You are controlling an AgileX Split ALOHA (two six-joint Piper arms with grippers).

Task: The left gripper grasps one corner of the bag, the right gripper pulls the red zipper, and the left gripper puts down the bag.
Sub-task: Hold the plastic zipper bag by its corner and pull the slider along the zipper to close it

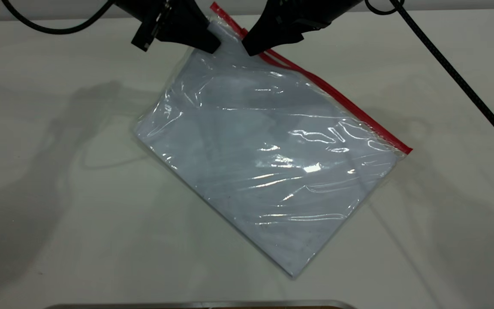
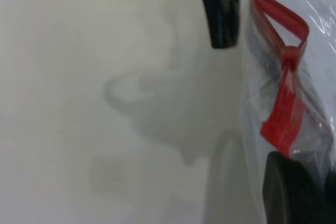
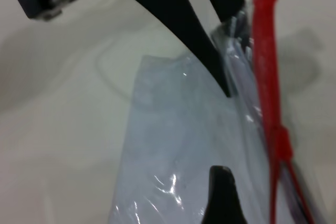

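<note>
The bag [image 1: 268, 163], a clear pouch with a white sheet inside, lies slanted on the table with its far corner [image 1: 219, 15] lifted. My left gripper [image 1: 212, 45] is shut on that corner, and one of its fingers [image 2: 294, 192] shows in its wrist view. The red zipper [image 1: 358, 111] runs along the bag's right edge. Its slider [image 3: 281, 142] sits close to the held corner, and the strip splits in two beyond it. My right gripper [image 1: 249, 47] is open at the zipper near the slider; one finger [image 3: 223, 198] is over the bag beside the strip.
A black cable [image 1: 457, 77] runs slanted across the right side of the white table [image 1: 58, 214]. A metal edge [image 1: 200, 304] lies along the near side.
</note>
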